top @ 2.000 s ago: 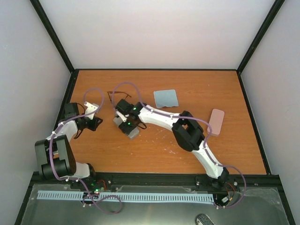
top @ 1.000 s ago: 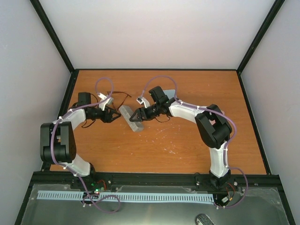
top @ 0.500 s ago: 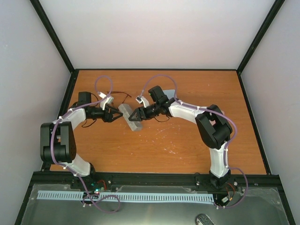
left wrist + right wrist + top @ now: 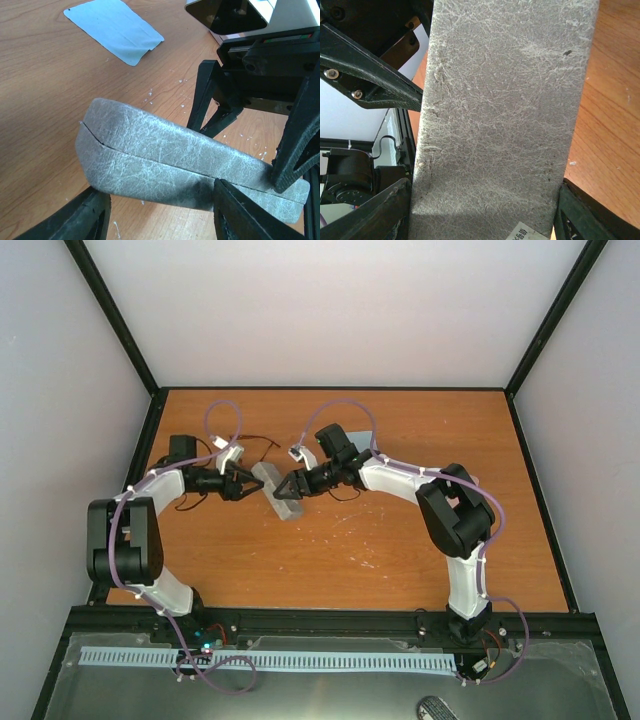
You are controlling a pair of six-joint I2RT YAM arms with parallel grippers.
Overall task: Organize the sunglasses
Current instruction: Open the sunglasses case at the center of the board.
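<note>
Orange-brown wooden table (image 4: pixel 400 560): everything happens left of centre. Grey textured oblong case (image 4: pixel 285 505) sits between my pincers, long axis 11-to-5 o'clock, seam closed. My left pincer (image 4: pixel 247 486) comes in from 9, about half open, fingertips only at the case's near edge. My right pincer (image 4: pixel 288 487) comes in from 3, a bit wider, clamped across the other end. Light blue square cloth (image 4: pixel 115 27) at 2 o'clock, partly under my right arm. Dark brown wire-framed sunglasses (image 4: pixel 262 443) lie at 12 o'clock, just beyond the case, nearer my left pincer. My read: the case has to open first, and both pincers are busy. Red-orange pair: can't locate it.
</note>
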